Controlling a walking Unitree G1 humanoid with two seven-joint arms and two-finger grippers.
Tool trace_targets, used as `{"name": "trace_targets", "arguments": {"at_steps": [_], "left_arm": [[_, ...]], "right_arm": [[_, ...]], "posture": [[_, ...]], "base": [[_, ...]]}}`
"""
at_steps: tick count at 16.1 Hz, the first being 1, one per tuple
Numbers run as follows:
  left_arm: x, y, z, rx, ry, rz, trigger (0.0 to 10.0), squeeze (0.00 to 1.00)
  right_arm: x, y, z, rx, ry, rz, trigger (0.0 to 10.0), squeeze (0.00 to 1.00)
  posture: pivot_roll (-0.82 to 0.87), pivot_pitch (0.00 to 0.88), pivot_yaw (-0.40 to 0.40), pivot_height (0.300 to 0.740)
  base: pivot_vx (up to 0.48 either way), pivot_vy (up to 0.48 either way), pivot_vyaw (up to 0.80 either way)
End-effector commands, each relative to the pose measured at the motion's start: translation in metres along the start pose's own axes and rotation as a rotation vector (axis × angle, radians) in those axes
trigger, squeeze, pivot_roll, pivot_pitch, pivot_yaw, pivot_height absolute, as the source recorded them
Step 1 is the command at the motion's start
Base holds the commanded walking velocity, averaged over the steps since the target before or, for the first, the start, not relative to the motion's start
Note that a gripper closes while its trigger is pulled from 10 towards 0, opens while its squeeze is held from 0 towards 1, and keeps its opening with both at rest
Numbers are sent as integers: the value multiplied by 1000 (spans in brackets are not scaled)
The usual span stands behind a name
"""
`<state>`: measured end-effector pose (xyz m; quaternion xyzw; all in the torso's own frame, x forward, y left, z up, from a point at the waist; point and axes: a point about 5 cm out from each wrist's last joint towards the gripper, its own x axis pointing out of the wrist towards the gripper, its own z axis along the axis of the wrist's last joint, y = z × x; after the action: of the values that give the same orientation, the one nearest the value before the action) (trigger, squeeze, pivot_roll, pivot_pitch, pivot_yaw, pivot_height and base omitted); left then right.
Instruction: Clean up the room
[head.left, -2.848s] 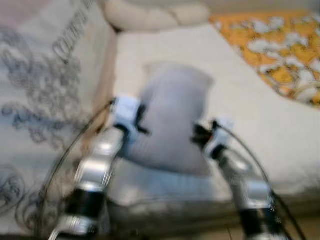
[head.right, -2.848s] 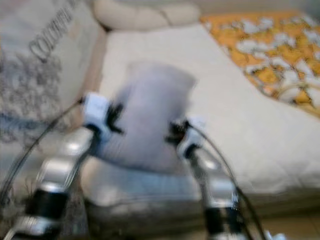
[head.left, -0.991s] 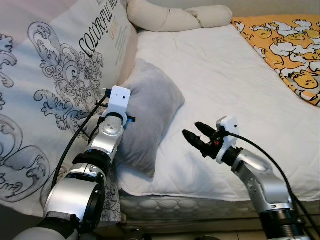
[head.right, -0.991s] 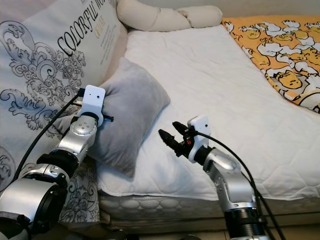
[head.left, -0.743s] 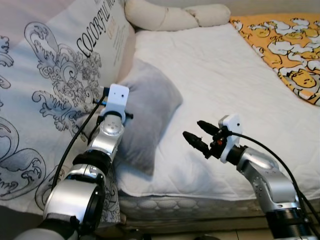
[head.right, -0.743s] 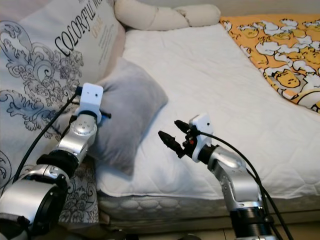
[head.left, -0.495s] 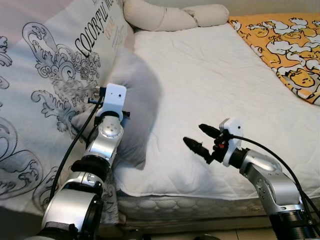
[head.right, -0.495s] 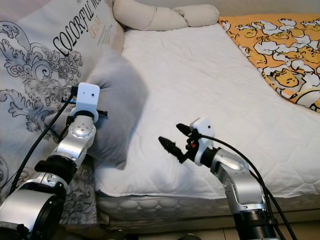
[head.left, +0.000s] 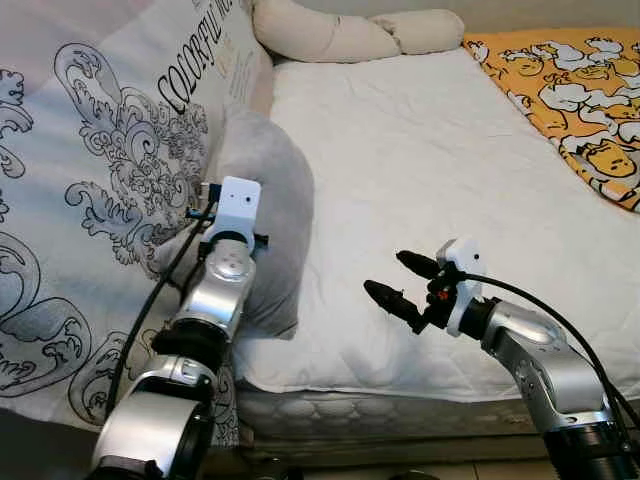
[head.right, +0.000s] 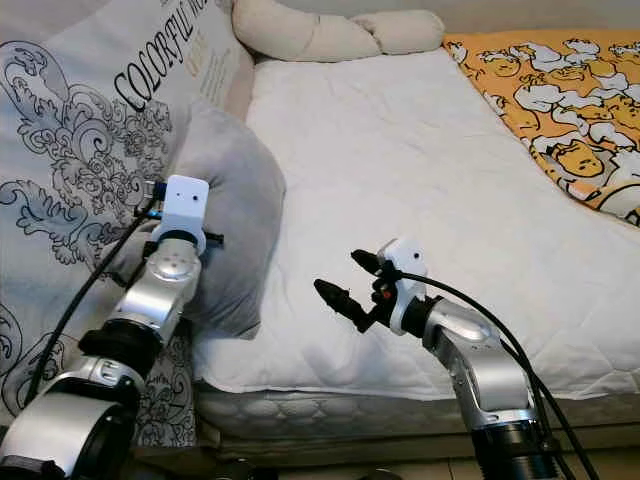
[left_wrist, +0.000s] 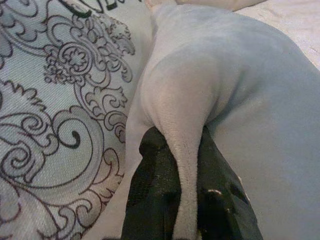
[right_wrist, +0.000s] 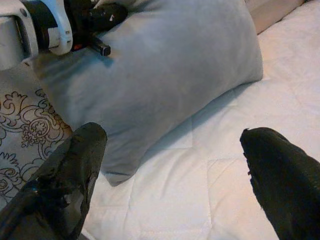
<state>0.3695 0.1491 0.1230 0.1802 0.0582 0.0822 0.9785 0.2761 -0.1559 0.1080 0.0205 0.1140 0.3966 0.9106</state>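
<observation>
Grey velvety cushion (head.left: 265, 215), soft and plump, stood on edge at the left edge of the white quilted bed (head.left: 430, 170), leaning against the large white pillow printed with black scrollwork (head.left: 110, 190) that ran along that side. The left gripper (left_wrist: 185, 200) had its two black fingers (left_wrist: 152, 195) pinched shut on a gathered fold midway along the upper edge of the cushion, the fabric bunching up between them in the left wrist view. The right gripper (head.left: 400, 283) hovered above the bed near its front edge, just beside the cushion but apart from it, its fingers (right_wrist: 75, 165) spread wide and holding nothing. The cushion looked light and yielding, likely to sag and swing from a single pinched fold, so a hold on a corner or seam seemed secure enough for lifting, while a second grasp on the opposite edge would probably steady it. A cream bolster (head.left: 350, 35) lay at the far edge of the bed and an orange patterned blanket (head.left: 570, 90) covered the far right corner.
</observation>
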Motion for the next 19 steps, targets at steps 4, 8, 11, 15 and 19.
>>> {"name": "trace_targets", "arguments": {"at_steps": [4, 8, 11, 15, 19], "left_arm": [[-4, 9, 28, -36, -173, -125, 10000, 1000], [-29, 11, 42, -112, -269, -316, 10000, 1000], [-54, 23, 45, -173, -296, -370, 10000, 1000], [-80, 35, 21, -178, -203, -330, 10000, 647], [-99, 44, -9, -185, -42, -264, 10000, 914]], "right_arm": [[-5, 3, 6, 11, -47, 4, 10000, 1000], [-22, 6, 18, 149, -175, -4, 10000, 1000], [-31, 9, 14, 135, -141, -21, 10000, 1000], [-20, 5, 4, 88, -83, -264, 10000, 0], [-9, 16, -7, 194, -97, -398, 10000, 0]], "posture": [[-110, 0, 93, 740], [-92, 0, 76, 740], [-103, 0, 74, 740], [-79, 0, 39, 740], [-62, 0, 9, 740]], "base": [[0, 0, 0], [0, 0, 0], [0, 0, 0], [0, 0, 0], [0, -423, 0]]}}
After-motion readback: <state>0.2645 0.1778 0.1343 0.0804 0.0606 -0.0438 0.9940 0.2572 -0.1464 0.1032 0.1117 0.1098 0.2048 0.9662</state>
